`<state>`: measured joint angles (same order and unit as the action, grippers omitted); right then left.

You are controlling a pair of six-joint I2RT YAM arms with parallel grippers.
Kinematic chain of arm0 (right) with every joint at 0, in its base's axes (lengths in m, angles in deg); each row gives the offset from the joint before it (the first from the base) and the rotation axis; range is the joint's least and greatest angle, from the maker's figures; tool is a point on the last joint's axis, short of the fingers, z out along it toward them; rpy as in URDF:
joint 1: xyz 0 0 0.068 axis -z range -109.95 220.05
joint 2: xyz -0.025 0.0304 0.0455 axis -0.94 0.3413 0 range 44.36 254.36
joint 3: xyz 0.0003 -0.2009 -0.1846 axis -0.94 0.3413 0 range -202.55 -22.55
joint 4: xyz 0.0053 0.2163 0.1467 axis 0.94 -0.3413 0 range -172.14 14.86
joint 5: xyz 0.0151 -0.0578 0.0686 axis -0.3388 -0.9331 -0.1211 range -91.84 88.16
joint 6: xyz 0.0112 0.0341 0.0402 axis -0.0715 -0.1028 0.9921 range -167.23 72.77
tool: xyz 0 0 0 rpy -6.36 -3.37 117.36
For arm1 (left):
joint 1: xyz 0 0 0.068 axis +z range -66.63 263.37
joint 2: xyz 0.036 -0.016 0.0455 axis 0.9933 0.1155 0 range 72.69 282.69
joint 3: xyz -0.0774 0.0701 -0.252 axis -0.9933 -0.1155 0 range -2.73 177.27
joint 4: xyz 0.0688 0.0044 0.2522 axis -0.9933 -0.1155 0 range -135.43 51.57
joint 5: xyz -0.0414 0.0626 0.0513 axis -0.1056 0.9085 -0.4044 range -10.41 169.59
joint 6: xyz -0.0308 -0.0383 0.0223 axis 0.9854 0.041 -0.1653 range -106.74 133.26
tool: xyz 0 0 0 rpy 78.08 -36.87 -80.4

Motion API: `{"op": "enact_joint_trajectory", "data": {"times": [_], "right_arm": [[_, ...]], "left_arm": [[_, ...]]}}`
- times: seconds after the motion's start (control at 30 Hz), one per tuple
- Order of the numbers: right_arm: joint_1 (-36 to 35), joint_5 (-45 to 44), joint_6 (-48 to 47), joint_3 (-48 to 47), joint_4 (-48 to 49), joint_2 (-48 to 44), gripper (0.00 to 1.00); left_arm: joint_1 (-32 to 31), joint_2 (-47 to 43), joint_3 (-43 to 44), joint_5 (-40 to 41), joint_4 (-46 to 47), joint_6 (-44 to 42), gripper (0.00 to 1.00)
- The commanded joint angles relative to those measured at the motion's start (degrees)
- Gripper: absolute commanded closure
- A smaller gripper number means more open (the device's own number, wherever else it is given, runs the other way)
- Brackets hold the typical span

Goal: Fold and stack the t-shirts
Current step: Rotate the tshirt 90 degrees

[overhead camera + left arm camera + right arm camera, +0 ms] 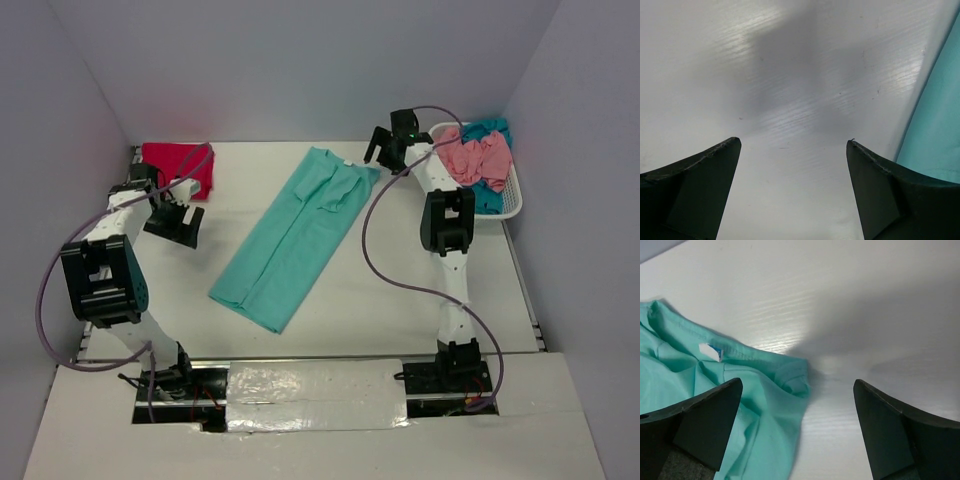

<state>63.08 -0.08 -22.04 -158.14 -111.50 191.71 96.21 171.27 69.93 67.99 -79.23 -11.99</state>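
left claw [178,228], right claw [385,152]: both spread | shirts 4: mint shirt [300,230] between claws, red shirt [175,160] beyond left, pink shirt [470,158], teal shirt [490,128] beside right

Soft matt cloth on a smooth white table [400,270] with a faint ribbed sheen: the mint-teal t-shirt [295,235] and crimson t-shirt [178,163], both dull-finished. The pink t-shirt [470,158] and darker teal t-shirt [490,129] are the same limp fabric, their basket [512,207] white plastic lattice. Matt black fingers [695,185] on the left gripper [794,144] and right gripper [797,384] show pale scuffed edges; a crinkled film strip [310,385] gleams
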Motion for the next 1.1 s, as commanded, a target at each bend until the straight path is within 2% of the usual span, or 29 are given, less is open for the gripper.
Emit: {"op": "enact_joint_trajectory", "data": {"times": [0.0,0.13,0.17,0.27,0.3,0.33,0.37,0.4,0.47,0.5,0.53,0.57,0.6,0.67,0.7,0.8,0.93,1.07], "right_arm": [[1.34,-6.84,-3.03,4.59,3.40,-15.31,0.00],[0.99,-9.14,-3.58,18.14,2.97,-35.69,0.00],[0.98,-8.01,-2.87,25.74,2.96,-39.12,0.00],[-0.50,2.87,1.43,40.61,5.94,-53.27,0.00],[-2.08,5.60,2.14,50.41,7.25,-59.05,0.00],[-4.18,8.67,2.58,54.51,9.36,-61.28,0.00],[-10.12,8.79,3.89,58.30,9.72,-62.78,0.00],[-13.14,8.87,4.60,63.82,9.90,-64.54,0.00],[-20.50,10.54,8.18,71.81,12.00,-65.26,0.04],[-22.55,12.20,14.91,75.52,14.45,-66.04,0.11],[-24.74,13.78,18.63,78.87,21.09,-66.57,0.14],[-29.81,13.88,25.02,84.73,24.11,-67.62,0.20],[-32.56,12.32,27.43,86.96,28.06,-67.89,0.21],[-37.75,7.24,31.39,90.04,29.93,-68.16,0.22],[-41.95,6.07,33.85,90.50,30.73,-67.90,0.21],[-47.51,2.91,37.81,91.55,34.84,-65.45,0.18],[-51.65,1.85,46.33,92.26,39.34,-60.00,0.17],[-53.33,2.46,49.08,87.88,41.37,-51.23,0.17]], "left_arm": [[0.25,-5.84,2.13,0.69,1.42,0.30,0.01],[0.17,-9.72,11.08,5.70,2.57,-0.23,0.01],[0.25,-10.51,13.45,6.05,2.39,0.12,0.01],[0.60,-11.13,23.11,8.17,1.44,6.08,0.01],[0.87,-11.31,27.40,9.12,1.25,10.79,0.01],[0.96,-11.66,28.84,10.09,0.90,13.10,0.01],[1.22,-12.88,29.81,9.93,-0.24,14.95,0.01],[2.35,-13.94,29.64,8.36,-0.51,16.63,0.01],[4.46,-19.27,27.02,2.92,-1.04,16.82,0.01],[6.39,-21.31,23.26,-1.37,-0.17,16.21,0.01],[7.02,-23.50,21.22,-2.02,0.01,15.68,0.01],[7.63,-27.53,17.46,-1.85,-0.25,14.20,0.01],[7.64,-29.31,15.42,-1.68,-0.77,13.31,0.01],[7.64,-35.53,11.12,-2.02,-2.35,10.95,0.01],[7.64,-37.39,7.27,-2.20,-3.49,10.23,0.01],[7.73,-42.85,2.06,0.42,-7.80,8.65,0.01],[7.72,-45.32,0.20,2.63,-13.59,8.12,0.01],[7.73,-46.55,-1.90,2.80,-13.53,5.04,0.01]]}}
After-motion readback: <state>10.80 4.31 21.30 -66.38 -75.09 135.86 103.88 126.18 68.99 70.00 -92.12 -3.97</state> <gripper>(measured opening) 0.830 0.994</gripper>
